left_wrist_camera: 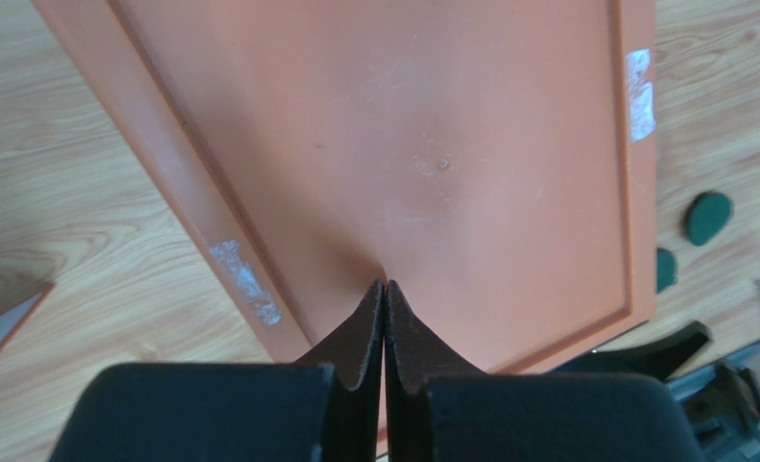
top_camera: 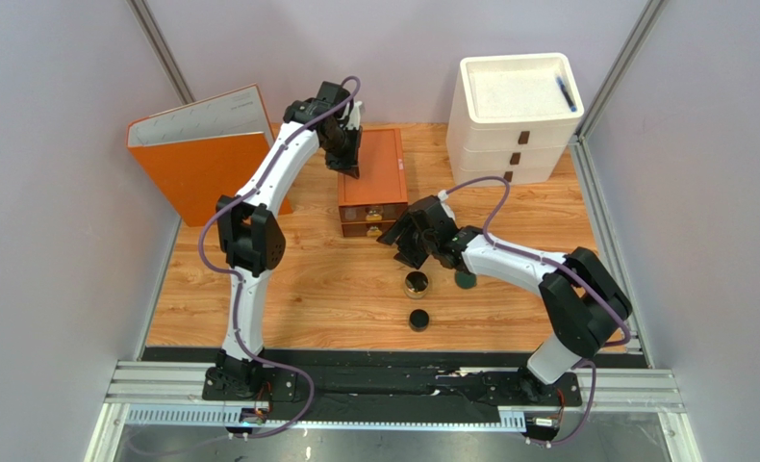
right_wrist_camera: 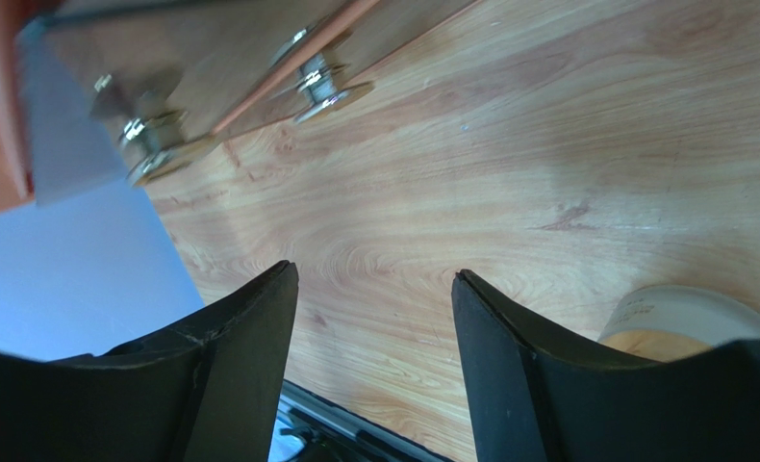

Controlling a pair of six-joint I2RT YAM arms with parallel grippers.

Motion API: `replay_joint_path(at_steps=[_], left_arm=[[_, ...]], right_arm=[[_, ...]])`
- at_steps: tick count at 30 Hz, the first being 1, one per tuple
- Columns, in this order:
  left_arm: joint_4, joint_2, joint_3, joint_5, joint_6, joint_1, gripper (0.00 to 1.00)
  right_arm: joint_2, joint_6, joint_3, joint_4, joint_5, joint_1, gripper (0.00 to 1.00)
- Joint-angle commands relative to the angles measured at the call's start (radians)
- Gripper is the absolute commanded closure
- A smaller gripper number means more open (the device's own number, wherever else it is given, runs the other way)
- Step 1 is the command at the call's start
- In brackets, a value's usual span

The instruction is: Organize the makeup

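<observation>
The makeup in view is a round gold jar (top_camera: 416,285), a small black round pot (top_camera: 418,320) and a dark green disc (top_camera: 465,280), all on the wooden table in front of the brown drawer box (top_camera: 384,159). My right gripper (top_camera: 403,252) hovers just above and behind the jar, open and empty (right_wrist_camera: 374,279); the jar's rim (right_wrist_camera: 687,318) shows beside its right finger. My left gripper (top_camera: 347,166) is shut, its tips (left_wrist_camera: 385,285) pressed on the box's orange top (left_wrist_camera: 432,144). Two green discs (left_wrist_camera: 708,217) (left_wrist_camera: 665,269) lie past the box's edge.
The box's two drawer fronts carry metal knobs (right_wrist_camera: 326,91). A white drawer unit (top_camera: 509,144) stands at the back right with a black pen (top_camera: 567,93) on top. An orange binder (top_camera: 201,168) leans at the back left. Grey walls close both sides.
</observation>
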Motion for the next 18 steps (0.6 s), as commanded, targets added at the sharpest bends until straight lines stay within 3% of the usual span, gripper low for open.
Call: replay_joint_path(at_steps=[1, 9, 18], left_arm=[[-0.012, 0.007, 0.061, 0.034, -0.029, 0.013, 1.00], [-0.021, 0.013, 0.048, 0.040, -0.020, 0.013, 1.00], [-0.018, -0.005, 0.021, 0.059, -0.015, 0.013, 1.00]], right_arm=[[0.043, 0.181, -0.037, 0.166, -0.054, -0.034, 0.36], [0.155, 0.336, -0.098, 0.413, -0.119, -0.053, 0.37], [0.224, 0.424, -0.114, 0.539, -0.124, -0.056, 0.37]])
